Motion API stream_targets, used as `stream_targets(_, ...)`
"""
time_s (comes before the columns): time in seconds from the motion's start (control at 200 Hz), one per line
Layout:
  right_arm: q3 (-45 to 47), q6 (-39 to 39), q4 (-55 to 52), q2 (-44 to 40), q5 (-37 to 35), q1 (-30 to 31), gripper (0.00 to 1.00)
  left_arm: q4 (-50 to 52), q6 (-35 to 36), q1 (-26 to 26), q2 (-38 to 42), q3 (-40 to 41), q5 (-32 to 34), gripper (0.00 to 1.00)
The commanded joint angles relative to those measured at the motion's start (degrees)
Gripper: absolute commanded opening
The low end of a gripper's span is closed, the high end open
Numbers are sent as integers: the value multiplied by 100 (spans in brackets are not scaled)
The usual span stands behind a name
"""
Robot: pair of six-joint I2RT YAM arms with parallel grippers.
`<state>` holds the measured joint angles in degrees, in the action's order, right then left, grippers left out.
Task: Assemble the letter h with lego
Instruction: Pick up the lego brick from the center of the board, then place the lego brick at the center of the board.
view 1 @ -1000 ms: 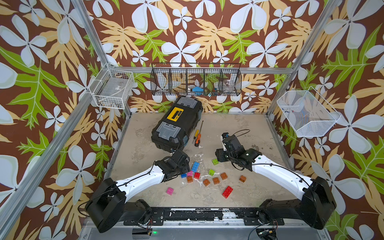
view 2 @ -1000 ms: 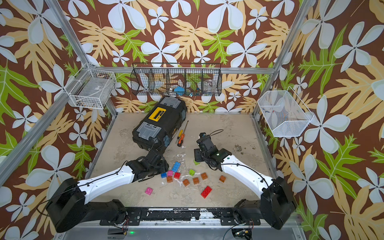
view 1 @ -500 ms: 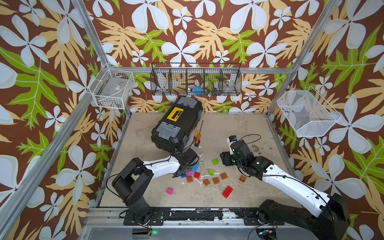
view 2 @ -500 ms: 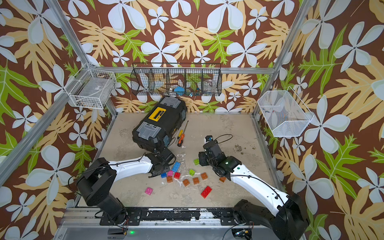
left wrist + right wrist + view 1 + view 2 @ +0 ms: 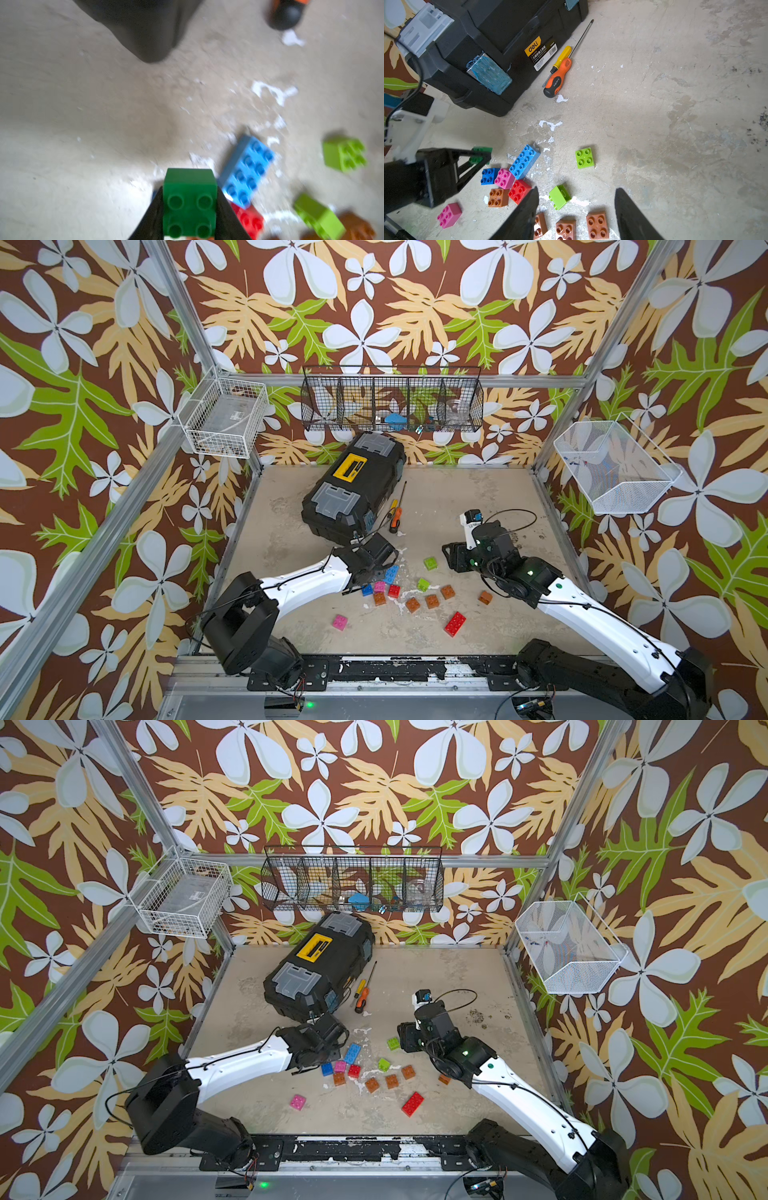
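Toolbox (image 5: 500,27): yellow sticker (image 5: 532,47) reads "deli", small print below unreadable
Left gripper (image 5: 189,190): clamped on dark green brick (image 5: 190,204)
Right gripper (image 5: 577,188): jaws apart

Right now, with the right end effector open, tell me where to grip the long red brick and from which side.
Grip the long red brick across its narrow width, on the two long side walls, coming straight down from above. It lies flat, studs up, apart from the other bricks, so both long walls are free. The open right end effector looks better placed.
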<state>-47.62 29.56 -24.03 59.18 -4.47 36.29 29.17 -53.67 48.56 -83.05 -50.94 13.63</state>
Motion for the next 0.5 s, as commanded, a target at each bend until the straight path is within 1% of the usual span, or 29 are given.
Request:
stream_targets(0.0, 72, 157, -156, -108, 73, 1, 60, 460, -24, 681, 308, 159, -356, 29)
stream_targets(0.09, 211, 255, -39, -207, 226, 0, 60, 443, -328, 1451, 354, 425, -574, 29)
stream_targets(0.125, 276, 295, 30, -238, 288, 0, 60, 441, -406, 1776, 245, 468, -556, 30)
stream_targets(0.195, 383, 399, 144, -289, 394, 1, 60, 441, -501, 2238, -82, 513, -428, 30)
stream_targets(0.285, 470, 497, 230, -302, 539, 0, 60, 353, -583, 2483, -519, 481, -430, 32)
stream_targets(0.37, 509, 556, 213, -292, 639, -6, 60, 178, -575, 2536, -796, 412, -407, 34)
stream_targets(0.425, 543, 591, 157, -297, 666, -2, 60, 112, -558, 2536, -892, 363, -357, 41)
stream_targets(0.495, 603, 638, 65, -346, 667, 0, 60, 156, -518, 2536, -920, 251, -267, 59)
